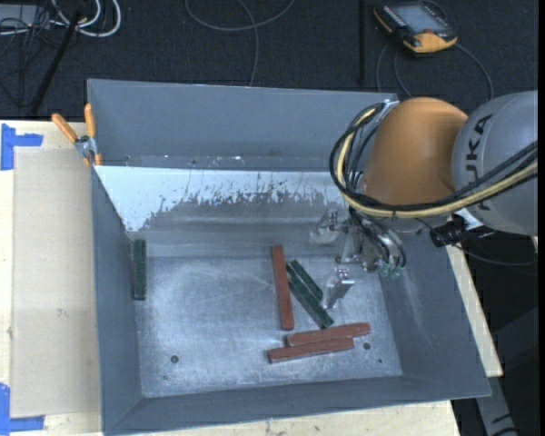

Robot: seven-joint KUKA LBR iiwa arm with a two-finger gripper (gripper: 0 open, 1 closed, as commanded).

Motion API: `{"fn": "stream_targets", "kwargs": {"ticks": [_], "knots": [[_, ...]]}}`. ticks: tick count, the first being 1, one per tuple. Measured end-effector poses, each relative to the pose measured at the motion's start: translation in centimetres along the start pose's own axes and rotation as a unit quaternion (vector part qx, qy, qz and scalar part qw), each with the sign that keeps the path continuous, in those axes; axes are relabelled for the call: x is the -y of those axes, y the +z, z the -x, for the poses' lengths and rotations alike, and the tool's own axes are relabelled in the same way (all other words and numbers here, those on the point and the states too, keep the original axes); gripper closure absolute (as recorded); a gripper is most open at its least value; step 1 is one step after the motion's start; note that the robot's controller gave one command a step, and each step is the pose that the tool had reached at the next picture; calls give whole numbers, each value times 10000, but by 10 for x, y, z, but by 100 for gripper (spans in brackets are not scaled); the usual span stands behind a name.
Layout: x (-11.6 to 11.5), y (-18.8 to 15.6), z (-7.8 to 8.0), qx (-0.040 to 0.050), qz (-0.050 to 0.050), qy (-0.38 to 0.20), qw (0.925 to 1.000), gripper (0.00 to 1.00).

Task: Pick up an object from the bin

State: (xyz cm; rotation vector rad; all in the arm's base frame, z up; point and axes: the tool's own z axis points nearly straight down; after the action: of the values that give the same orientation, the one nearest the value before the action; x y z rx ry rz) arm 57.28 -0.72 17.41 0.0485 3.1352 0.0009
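My gripper (339,291) hangs in the right half of the bin, its fingertips just right of a dark green stick (306,291) that lies slantwise on the floor. The fingers look slightly apart with nothing between them. A reddish-brown stick (282,287) lies lengthwise just left of the green one. Two more reddish-brown sticks (322,341) lie side by side below the gripper, near the bin's front.
Another dark green stick (139,268) lies along the bin's left wall, far from the gripper. The arm with its orange cover and cables comes in from the right above the bin's right wall.
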Motion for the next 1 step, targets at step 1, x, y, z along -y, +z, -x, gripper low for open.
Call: {"fn": "stream_targets", "kwargs": {"ticks": [1], "knots": [[6, 34, 1, -58, -6, 1009, 9949, 0]]}}
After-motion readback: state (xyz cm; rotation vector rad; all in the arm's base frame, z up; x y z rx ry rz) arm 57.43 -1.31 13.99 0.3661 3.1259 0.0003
